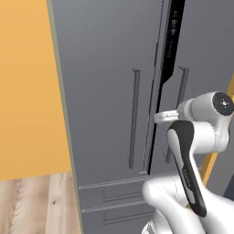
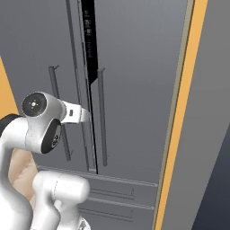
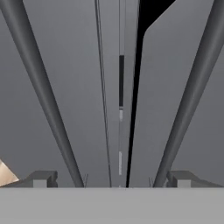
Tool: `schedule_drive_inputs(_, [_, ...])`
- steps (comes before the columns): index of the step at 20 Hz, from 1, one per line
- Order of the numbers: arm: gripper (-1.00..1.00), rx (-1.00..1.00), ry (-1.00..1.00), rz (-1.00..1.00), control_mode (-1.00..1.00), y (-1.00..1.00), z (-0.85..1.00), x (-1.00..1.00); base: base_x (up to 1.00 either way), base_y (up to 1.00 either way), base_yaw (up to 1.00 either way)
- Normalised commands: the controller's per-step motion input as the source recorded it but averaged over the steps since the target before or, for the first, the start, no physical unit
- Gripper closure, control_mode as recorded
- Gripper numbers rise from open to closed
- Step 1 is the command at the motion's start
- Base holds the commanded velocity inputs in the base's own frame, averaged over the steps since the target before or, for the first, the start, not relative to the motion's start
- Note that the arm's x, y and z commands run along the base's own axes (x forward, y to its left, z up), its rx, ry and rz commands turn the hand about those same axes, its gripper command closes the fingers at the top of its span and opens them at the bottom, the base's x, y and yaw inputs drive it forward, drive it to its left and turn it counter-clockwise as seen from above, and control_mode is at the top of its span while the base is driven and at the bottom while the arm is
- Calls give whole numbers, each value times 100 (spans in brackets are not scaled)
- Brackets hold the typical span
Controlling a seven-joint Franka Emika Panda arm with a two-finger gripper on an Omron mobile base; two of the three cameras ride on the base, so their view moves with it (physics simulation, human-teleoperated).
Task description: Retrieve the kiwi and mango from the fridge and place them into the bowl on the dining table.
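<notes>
The fridge [image 1: 100, 91] stands right in front of me, tall and dark grey, with both upper doors against the body. A thin black gap runs down the seam between them [image 3: 135, 87]. My gripper [image 3: 113, 179] is open and holds nothing. It points at that seam, between the left bar handle [image 3: 39, 87] and the right bar handle [image 3: 197, 87]. From the base, the hand [image 1: 160, 117] reaches to the seam at mid-handle height [image 2: 85, 116]. The kiwi, mango, bowl and dining table are out of view.
Two drawers [image 1: 123, 196] with horizontal handles sit below the doors. An orange wall [image 1: 27, 91] and wooden floor [image 1: 36, 201] lie to the fridge's left. On its right is an orange strip [image 2: 184, 112] and a grey panel [image 2: 211, 134].
</notes>
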Motion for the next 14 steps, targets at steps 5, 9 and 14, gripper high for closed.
schedule_drive_inputs(5, [-100, 0, -1, 0, -100, -5, 0, -6, 0, 0, 0])
schedule_drive_inputs(9, [-100, 0, 0, -2, -100, -21, 0, -23, 0, 0, 0])
schedule_drive_inputs(14, [-100, 0, 0, -3, -100, -16, 0, -31, 0, 0, 0])
